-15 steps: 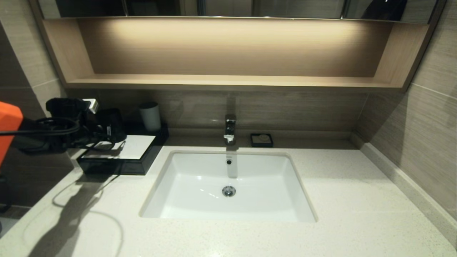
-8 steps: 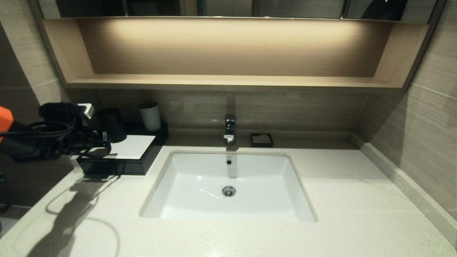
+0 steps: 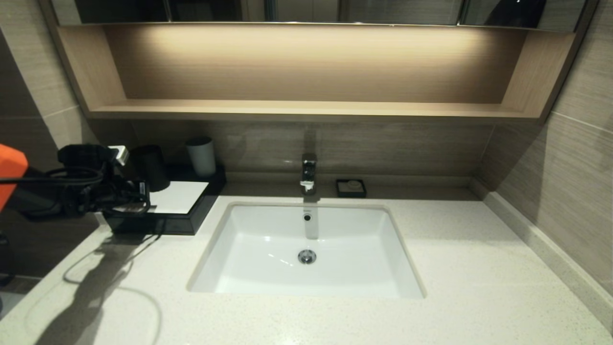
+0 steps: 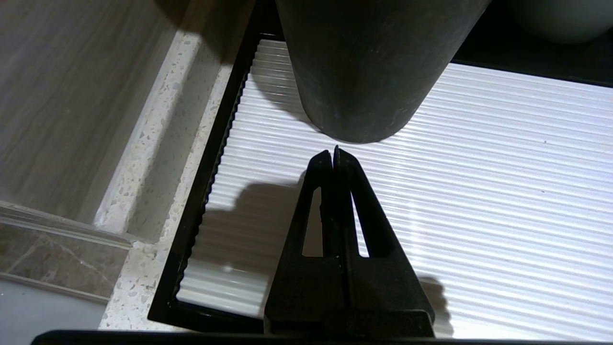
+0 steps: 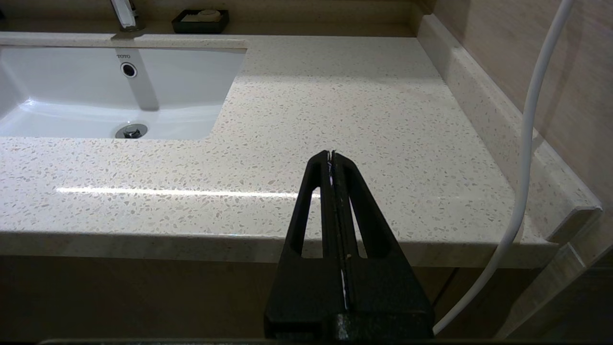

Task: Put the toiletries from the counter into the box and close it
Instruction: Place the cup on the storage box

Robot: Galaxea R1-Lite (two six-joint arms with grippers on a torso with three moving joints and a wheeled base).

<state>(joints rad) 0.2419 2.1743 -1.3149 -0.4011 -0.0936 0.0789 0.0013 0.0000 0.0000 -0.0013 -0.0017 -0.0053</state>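
Observation:
The black box (image 3: 158, 224) stands on the counter (image 3: 479, 268) at the far left, with its white ribbed sheet top (image 3: 178, 196) showing. My left gripper (image 3: 145, 192) is shut and empty. It hovers low over the left part of the sheet (image 4: 479, 191), its tips (image 4: 333, 153) just short of a black cup (image 4: 368, 62) standing on the box. My right gripper (image 5: 331, 154) is shut and empty, over the counter's front edge (image 5: 143, 239) at the right, out of the head view. No sachet or packet is in view.
A black cup (image 3: 151, 167) and a pale cup (image 3: 201, 155) stand at the back of the box. The white basin (image 3: 306, 282) lies mid-counter, with the faucet (image 3: 309, 172) and a small black soap dish (image 3: 351, 188) behind it. A white cable (image 5: 527, 143) hangs right of my right gripper.
My left gripper has drawn back to the left and down from in front of the black cup, then eased slightly forward again. The black cup now shows fully.

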